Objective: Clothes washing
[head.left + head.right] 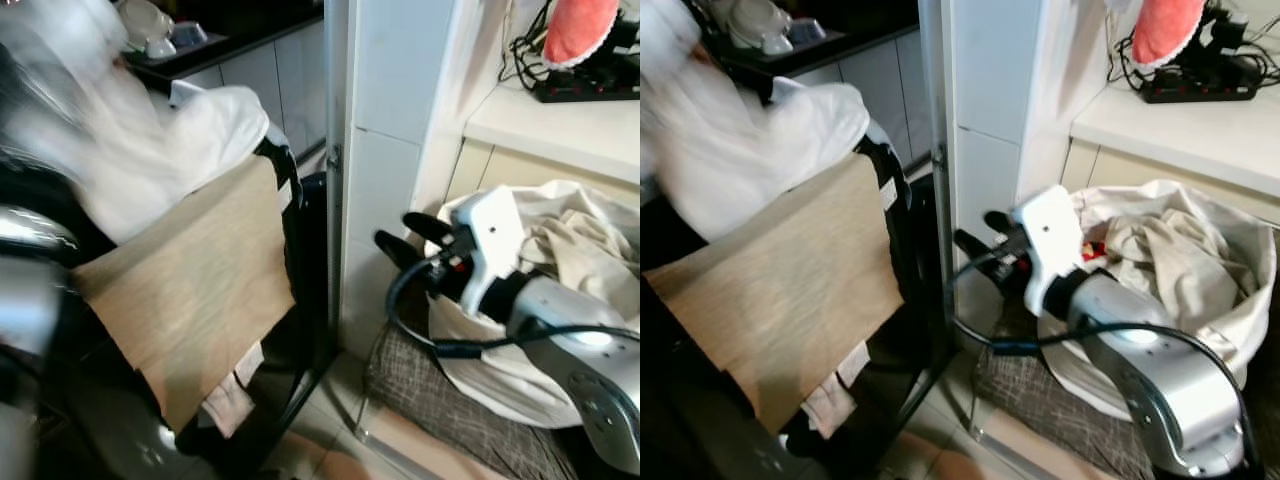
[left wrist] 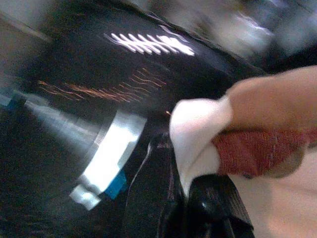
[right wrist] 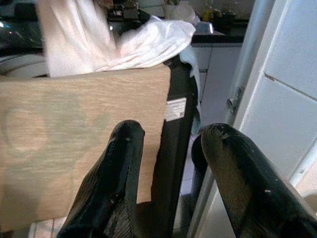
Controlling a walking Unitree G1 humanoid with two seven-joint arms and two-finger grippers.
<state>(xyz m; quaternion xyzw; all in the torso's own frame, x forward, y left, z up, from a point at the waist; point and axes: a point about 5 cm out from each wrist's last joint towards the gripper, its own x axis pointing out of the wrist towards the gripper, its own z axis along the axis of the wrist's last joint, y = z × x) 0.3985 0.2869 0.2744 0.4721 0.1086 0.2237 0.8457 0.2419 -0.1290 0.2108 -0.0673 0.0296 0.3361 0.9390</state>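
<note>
A white garment is lifted and motion-blurred at the upper left, above a black machine draped with a tan cloth and more white laundry. My left arm rises beside it. In the left wrist view my left gripper's finger pinches white fabric bunched with a red and tan piece. My right gripper hangs open and empty between the machine and a white laundry bag full of beige clothes. Its fingers point toward the tan cloth.
A white cabinet and a metal door frame stand to the right of the machine. The bag sits on a grey mat under a shelf with a power strip and a pink item. Dishes rest on a dark counter.
</note>
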